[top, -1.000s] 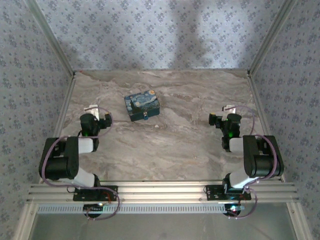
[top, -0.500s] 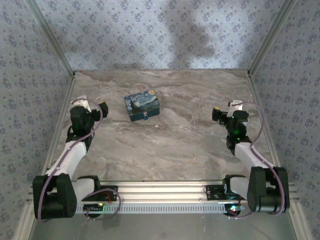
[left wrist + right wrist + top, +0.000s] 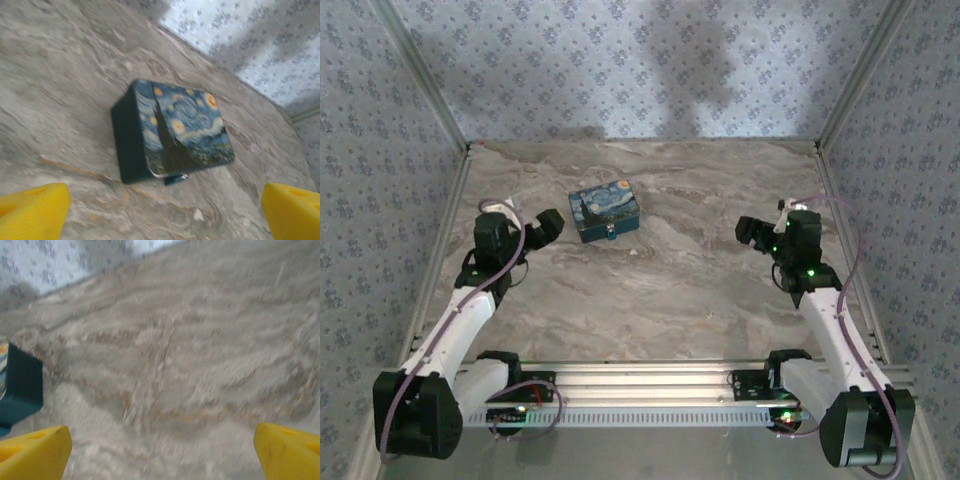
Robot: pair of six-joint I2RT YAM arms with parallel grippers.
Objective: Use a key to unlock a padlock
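Observation:
The blue starry-night box [image 3: 605, 212] sits on the marble table, left of centre at the back. A tiny dark padlock [image 3: 176, 178] with a silvery bit hangs at the box's near lower edge [image 3: 610, 237]. My left gripper [image 3: 548, 225] hovers left of the box, pointed at it and open; its yellow fingertips [image 3: 32, 212] stand wide apart with nothing between them, and the left gripper [image 3: 162, 215] is short of the box [image 3: 175, 130]. My right gripper [image 3: 752, 232] is far right of the box, open and empty over bare table [image 3: 160, 455]. The key is out of view.
A small pale fleck [image 3: 198, 215] lies on the table just in front of the padlock; I cannot tell what it is. Patterned walls with metal corner posts [image 3: 840, 100] close the table on three sides. A dark side of the box [image 3: 20, 390] shows at the right wrist view's left edge.
Both arms have unfolded and stretched forward. The left gripper swung right toward the box, the right gripper turned left toward it. The box has not moved.

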